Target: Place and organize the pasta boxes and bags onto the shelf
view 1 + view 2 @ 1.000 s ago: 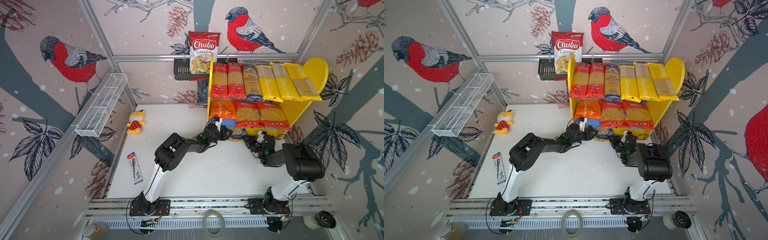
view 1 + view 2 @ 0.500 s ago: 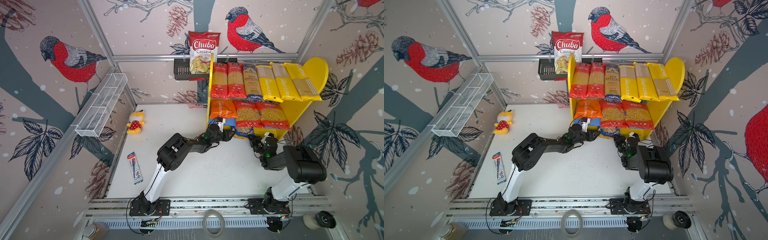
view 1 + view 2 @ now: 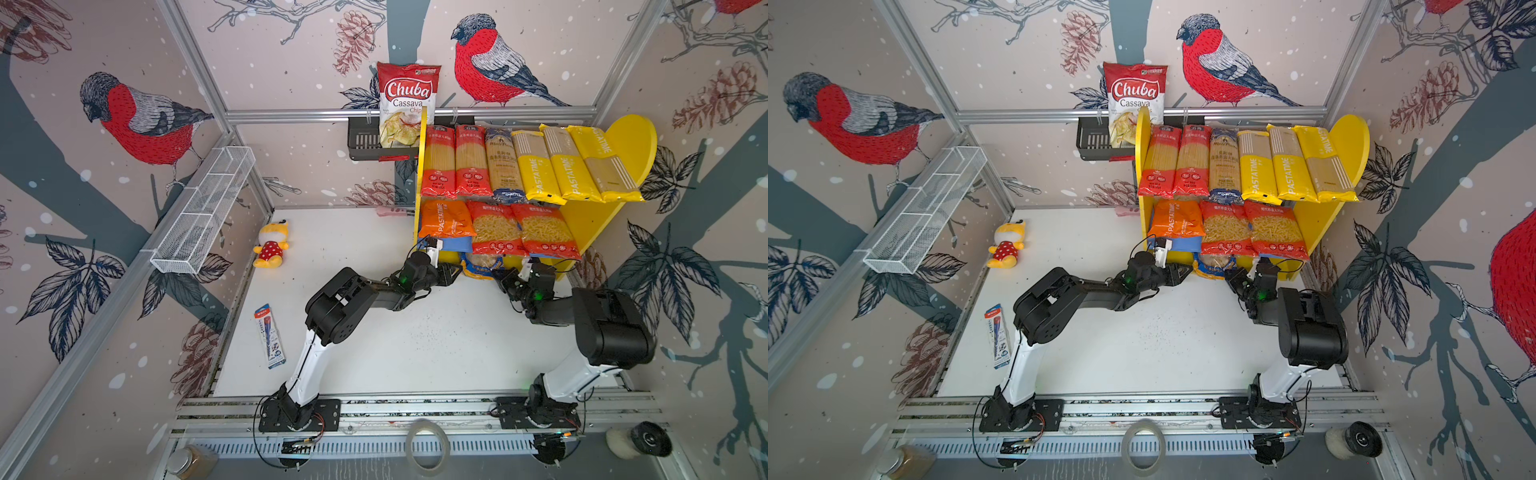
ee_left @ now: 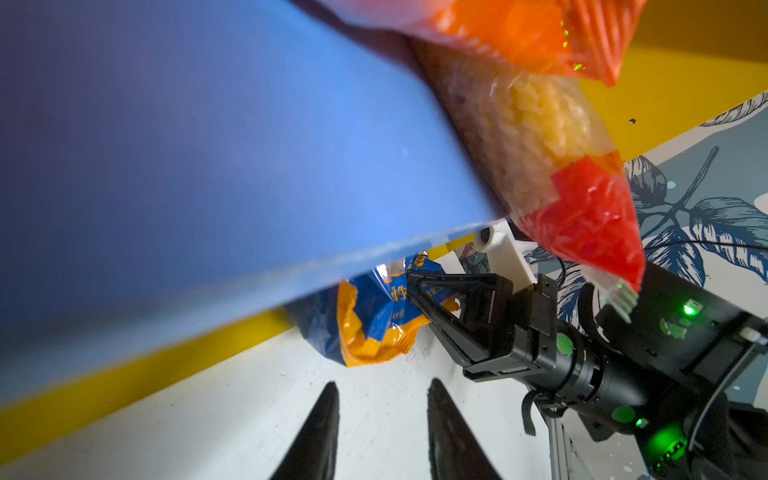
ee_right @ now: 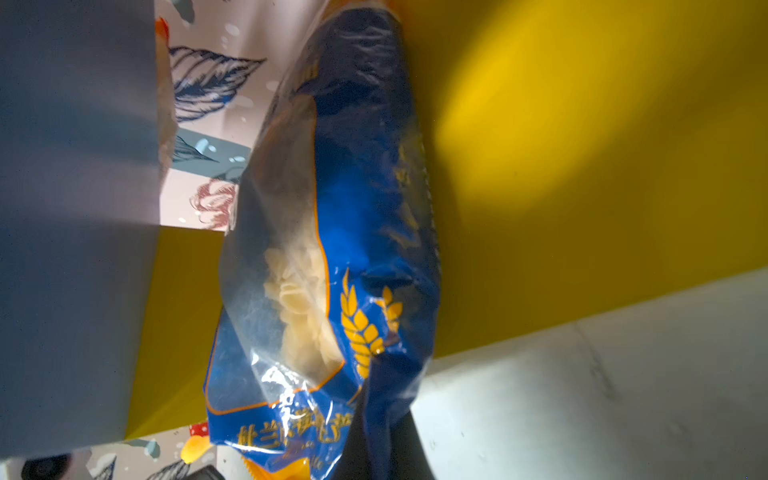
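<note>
The shelf (image 3: pixel 631 141) stands at the back right with its blue lower board (image 4: pixel 208 166). Red, dark-blue and yellow spaghetti packs (image 3: pixel 536 166) lie on top. An orange bag (image 3: pixel 446 220) and two red macaroni bags (image 3: pixel 523 228) lie on the lower board. A blue-yellow macaroni bag (image 3: pixel 482 266) (image 3: pixel 1214 266) (image 4: pixel 374 320) (image 5: pixel 332 249) lies on the shelf's yellow bottom under that board. My right gripper (image 3: pixel 505 278) (image 3: pixel 1233 278) (image 5: pixel 374 440) is shut on its crimped edge. My left gripper (image 3: pixel 455 272) (image 3: pixel 1185 270) (image 4: pixel 382 384) is open and empty, just short of the bag.
A Chuba chips bag (image 3: pixel 407 104) hangs in a black rack beside the shelf. A plush toy (image 3: pixel 272 245) and a pen pack (image 3: pixel 270 336) lie at the table's left. A white wire basket (image 3: pixel 203 212) hangs on the left wall. A tape roll (image 3: pixel 428 446) lies at the front rail.
My right gripper's jaws have closed on the blue-yellow bag's edge. My left gripper has shifted a little away from the shelf and narrowed slightly.
</note>
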You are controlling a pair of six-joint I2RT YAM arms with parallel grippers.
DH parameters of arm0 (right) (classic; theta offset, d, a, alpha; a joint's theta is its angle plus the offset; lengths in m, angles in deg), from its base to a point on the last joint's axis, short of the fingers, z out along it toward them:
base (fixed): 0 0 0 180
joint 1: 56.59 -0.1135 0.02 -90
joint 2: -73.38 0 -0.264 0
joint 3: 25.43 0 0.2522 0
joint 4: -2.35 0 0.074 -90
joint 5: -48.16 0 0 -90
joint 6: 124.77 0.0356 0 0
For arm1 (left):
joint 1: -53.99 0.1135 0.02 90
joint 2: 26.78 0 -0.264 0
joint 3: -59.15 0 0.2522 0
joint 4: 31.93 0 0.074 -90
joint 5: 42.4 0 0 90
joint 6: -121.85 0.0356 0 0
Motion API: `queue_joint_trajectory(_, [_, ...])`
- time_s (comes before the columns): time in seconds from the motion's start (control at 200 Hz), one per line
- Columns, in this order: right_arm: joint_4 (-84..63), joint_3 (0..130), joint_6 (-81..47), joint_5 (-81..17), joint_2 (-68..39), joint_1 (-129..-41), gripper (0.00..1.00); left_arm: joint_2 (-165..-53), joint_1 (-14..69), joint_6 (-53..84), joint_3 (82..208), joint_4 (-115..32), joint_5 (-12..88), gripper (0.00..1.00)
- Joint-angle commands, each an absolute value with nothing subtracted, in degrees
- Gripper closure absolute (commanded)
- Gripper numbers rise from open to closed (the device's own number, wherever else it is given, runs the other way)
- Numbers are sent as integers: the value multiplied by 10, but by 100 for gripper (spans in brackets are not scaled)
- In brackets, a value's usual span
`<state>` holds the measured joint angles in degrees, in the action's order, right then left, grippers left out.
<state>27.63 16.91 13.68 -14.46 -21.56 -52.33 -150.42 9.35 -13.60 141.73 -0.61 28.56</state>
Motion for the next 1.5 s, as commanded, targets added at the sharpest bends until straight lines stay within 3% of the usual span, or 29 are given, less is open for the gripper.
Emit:
queue_joint_trajectory(0.0, [208, 192, 72, -135, -211, -508, 98, -1496, 92, -154, 1408, -55, 290, 64])
queue_joint_trajectory(0.21, [220, 214, 91, -126, -235, -531, 86, -1473, 91, -155, 1371, -44, 302, 64])
queue_joint_trajectory(0.405, [282, 205, 144, -118, -257, -539, 87, -1449, 88, -157, 1339, -33, 305, 64])
queue_joint_trajectory(0.695, [256, 241, 137, -128, -265, -546, 86, -1412, 86, -148, 1304, -31, 315, 64])
queue_joint_trajectory(0.795, [220, 238, 113, -131, -238, -545, 75, -1387, 86, -142, 1279, -35, 319, 64])
queue_joint_trajectory(0.865, [185, 234, 95, -136, -211, -543, 60, -1366, 84, -133, 1266, -42, 323, 64])
queue_joint_trajectory(0.966, [153, 210, 82, -152, -158, -544, 49, -1331, 76, -115, 1248, -57, 335, 63])
queue_joint_trajectory(1.221, [45, 129, 29, -196, 10, -554, 43, -1191, 64, -40, 1153, -91, 417, 59])
queue_joint_trajectory(1.356, [-8, 96, -10, -292, 153, -580, 41, -1071, 64, 33, 1094, -145, 532, 44])
queue_joint_trajectory(1.496, [50, 46, -44, -466, 288, -605, 30, -958, 64, 151, 1018, -133, 685, 29])
